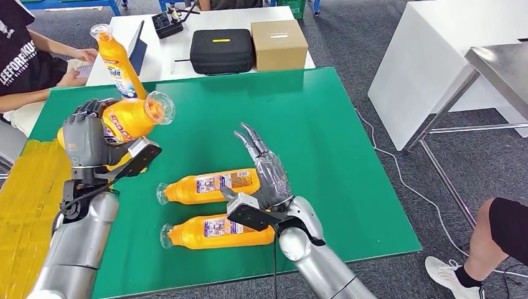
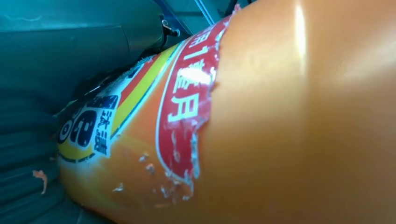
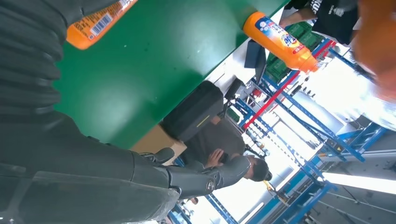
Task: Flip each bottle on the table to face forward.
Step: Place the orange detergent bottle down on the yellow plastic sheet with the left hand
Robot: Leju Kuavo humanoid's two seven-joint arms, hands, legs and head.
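My left hand (image 1: 87, 140) grips an orange bottle (image 1: 134, 118) lifted off the green table (image 1: 324, 124), its clear-capped neck pointing right; its worn red label (image 2: 187, 116) shows close up in the left wrist view. A second orange bottle (image 1: 115, 59) stands upright at the table's far left, also seen as the upright bottle (image 3: 280, 42) in the right wrist view. Two more orange bottles lie on their sides: one (image 1: 208, 185) beside my right hand and one (image 1: 215, 232) nearer me. My right hand (image 1: 268, 177) hovers open over the table with fingers stretched forward, holding nothing.
A yellow mat (image 1: 25, 205) covers the table's left end. Behind the green table, a white table holds a black case (image 1: 221, 51), a cardboard box (image 1: 278, 45) and a tablet. A person (image 1: 25, 62) sits at the far left; another person's leg (image 1: 498, 240) is at the right.
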